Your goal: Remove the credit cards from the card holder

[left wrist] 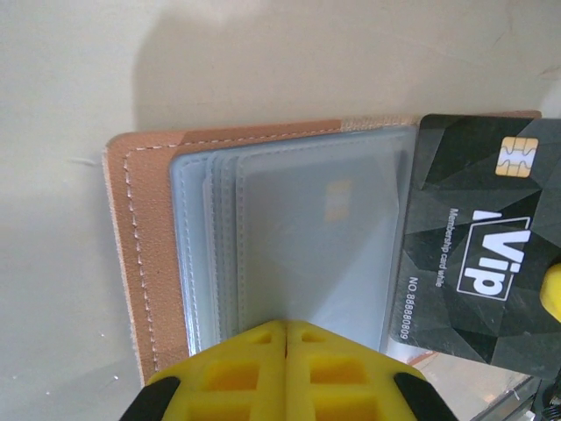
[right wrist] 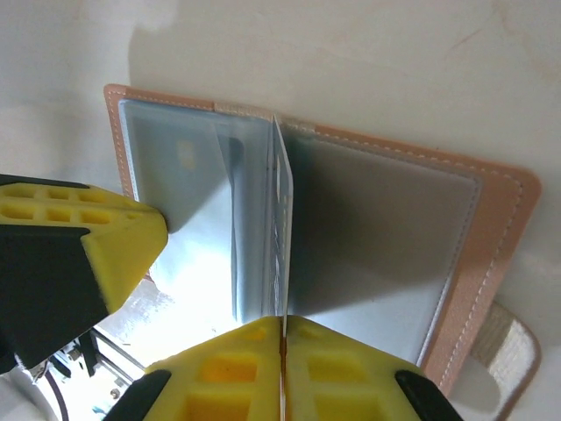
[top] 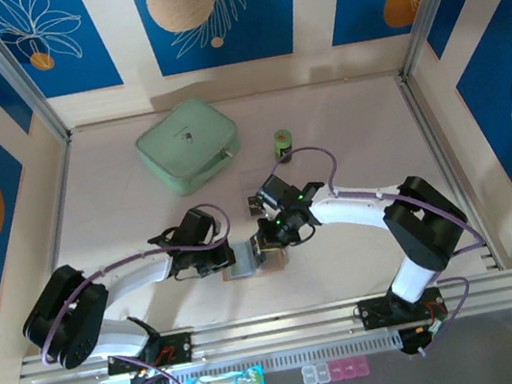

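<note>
The tan card holder (top: pixel 248 264) lies open on the table between both arms, its grey pockets facing up (left wrist: pixel 145 246) (right wrist: pixel 500 237). My left gripper (top: pixel 225 255) (left wrist: pixel 286 326) is shut, its tips resting on the near edge of the left-hand pockets. One of its yellow fingers (right wrist: pixel 96 246) lies over that page in the right wrist view. My right gripper (top: pixel 265 239) (right wrist: pixel 283 323) is shut on a black credit card (left wrist: pixel 473 237) printed "VIP" with a gold chip. The card stands on edge (right wrist: pixel 280 210) at the holder's fold. A pale card shows faintly inside a left pocket (left wrist: pixel 337 200).
A mint-green zip case (top: pixel 187 144) sits at the back left, with a small green cylinder (top: pixel 282 142) to its right. The holder's woven side tab (right wrist: pixel 508 351) sticks out on the table. A metal rail (top: pixel 278 330) runs along the near edge.
</note>
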Controlling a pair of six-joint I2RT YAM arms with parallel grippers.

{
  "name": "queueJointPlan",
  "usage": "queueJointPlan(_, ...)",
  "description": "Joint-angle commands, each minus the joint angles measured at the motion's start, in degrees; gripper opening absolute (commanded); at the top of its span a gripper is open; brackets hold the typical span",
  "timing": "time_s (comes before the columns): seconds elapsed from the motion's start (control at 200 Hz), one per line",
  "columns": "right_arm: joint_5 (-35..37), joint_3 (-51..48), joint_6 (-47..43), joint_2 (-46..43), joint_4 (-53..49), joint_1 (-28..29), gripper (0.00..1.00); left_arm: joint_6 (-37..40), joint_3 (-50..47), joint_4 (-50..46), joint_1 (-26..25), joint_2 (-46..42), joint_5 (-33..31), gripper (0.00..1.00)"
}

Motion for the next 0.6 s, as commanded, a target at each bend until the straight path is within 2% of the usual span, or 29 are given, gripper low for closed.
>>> queueJointPlan(0.0, 2.40, 2.27, -1.96, 1.41, -5.23, 0.96, 0.09, 0.95, -1.65, -1.80, -0.18, 0.94, -0.69, 0.01)
queueJointPlan(0.24, 2.55, 2.96, -0.40, 2.53, -3.68, 1.56, 0.16, 0.94, -2.06, -1.32, -0.22, 1.06, -0.57, 0.01)
queueJointPlan(0.595, 5.79, 3.06, 1.06, 2.97, -1.11, 1.24, 0.16, 1.19, -2.01, -0.84, -0.28, 1.47, -0.47, 0.01)
